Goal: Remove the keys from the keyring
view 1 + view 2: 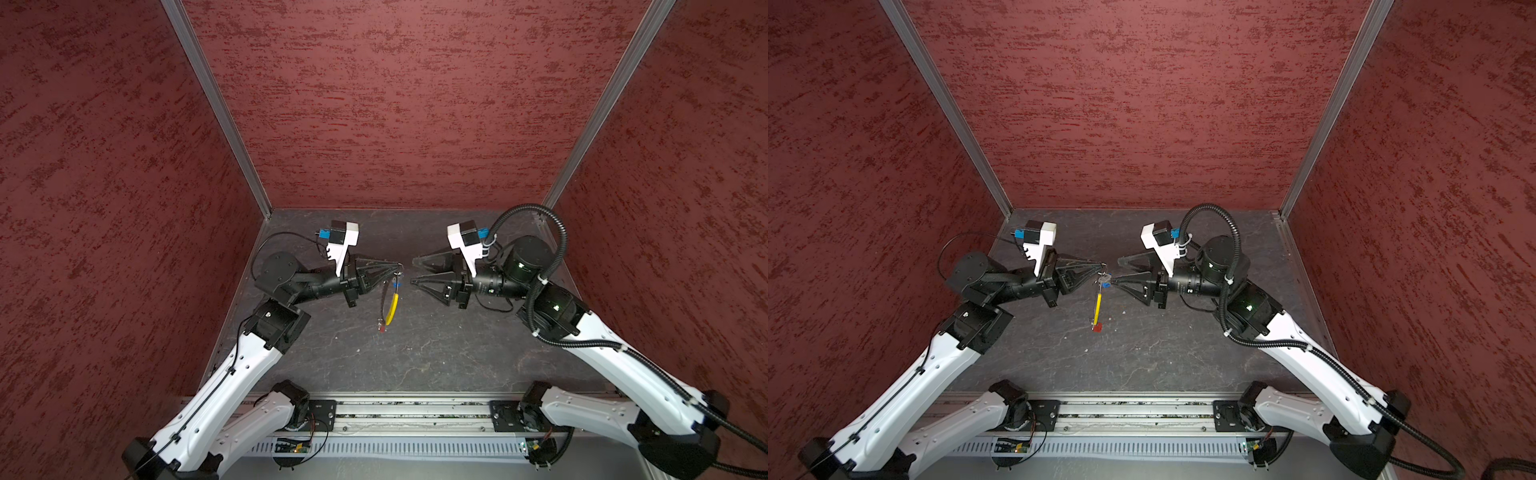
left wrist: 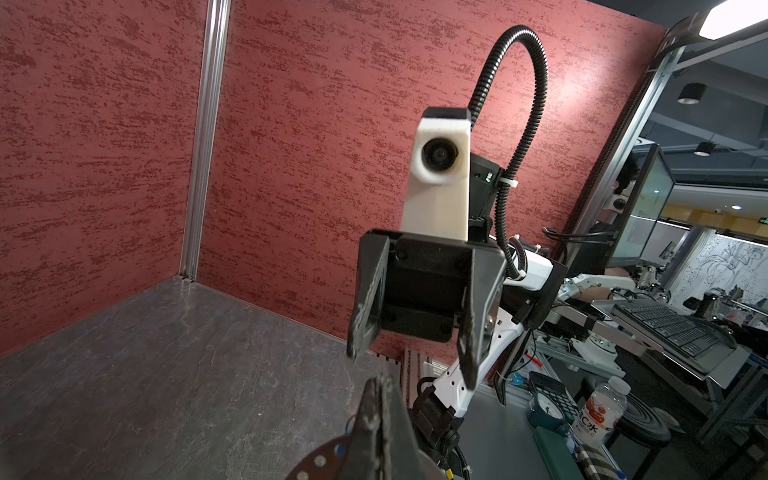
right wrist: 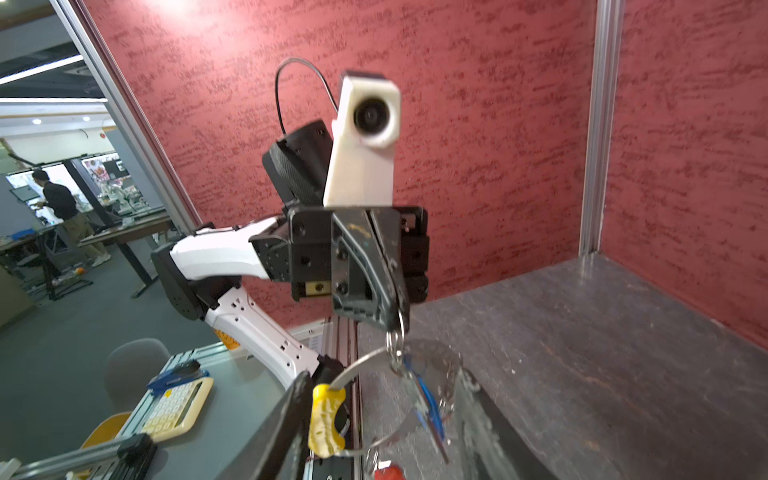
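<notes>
Right wrist view: my left gripper (image 3: pixel 395 321) pinches the keyring (image 3: pixel 326 419) above the tabletop's middle, red key (image 3: pixel 388 473) and blue key (image 3: pixel 428 409) dangling. My right gripper (image 1: pixel 412 270) stands spread; next I'd close on the blue key.

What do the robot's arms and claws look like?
The left arm and right arm are white shells with black joints. The left gripper and right gripper are black, with two tapered triangular fingers under a white camera block. A ribbed black hose follows the right arm, a thin cable the left.

Blue key (image 3: pixel 428 409) blurred; red key (image 3: pixel 388 473) cut by the picture's edge
</notes>
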Controlling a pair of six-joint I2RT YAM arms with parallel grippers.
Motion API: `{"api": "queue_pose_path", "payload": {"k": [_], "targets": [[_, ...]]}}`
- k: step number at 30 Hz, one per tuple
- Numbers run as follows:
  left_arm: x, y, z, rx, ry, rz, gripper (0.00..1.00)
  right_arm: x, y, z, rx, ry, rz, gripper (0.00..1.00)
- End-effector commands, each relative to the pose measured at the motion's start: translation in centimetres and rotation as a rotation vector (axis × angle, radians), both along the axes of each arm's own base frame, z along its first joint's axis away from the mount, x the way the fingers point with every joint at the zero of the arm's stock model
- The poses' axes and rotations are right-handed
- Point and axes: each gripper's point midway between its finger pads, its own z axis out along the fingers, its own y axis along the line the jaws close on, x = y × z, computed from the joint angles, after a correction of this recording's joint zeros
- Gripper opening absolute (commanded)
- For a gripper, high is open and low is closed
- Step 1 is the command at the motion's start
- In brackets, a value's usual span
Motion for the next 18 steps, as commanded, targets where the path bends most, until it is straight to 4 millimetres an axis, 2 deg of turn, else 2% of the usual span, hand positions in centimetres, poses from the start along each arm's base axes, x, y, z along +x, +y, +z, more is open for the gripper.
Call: {"api": "queue_pose_path", "payload": {"k": [1, 5, 9, 18], "targets": [[-1.1, 0.3, 1.7, -0.022, -0.066, -0.018, 0.0, 0.6, 0.0, 2.8, 0.083, -0.042, -0.031, 0.56], [-1.1, 0.3, 1.7, -0.02, -0.06, -0.021, 0.0, 0.2, 1.0, 2.7, 0.09, -0.024, 0.045, 0.54], [-1.1, 0.4, 1.8, -0.022, -0.064, -0.012, 0.0, 0.1, 1.7, 1.9, 0.075, 0.013, 0.092, 0.5], [-0.6, 0.7, 1.8, -0.029, -0.062, 0.024, 0.0, -0.2, 2.0, 1.0, 0.074, 0.048, 0.127, 0.29]]}}
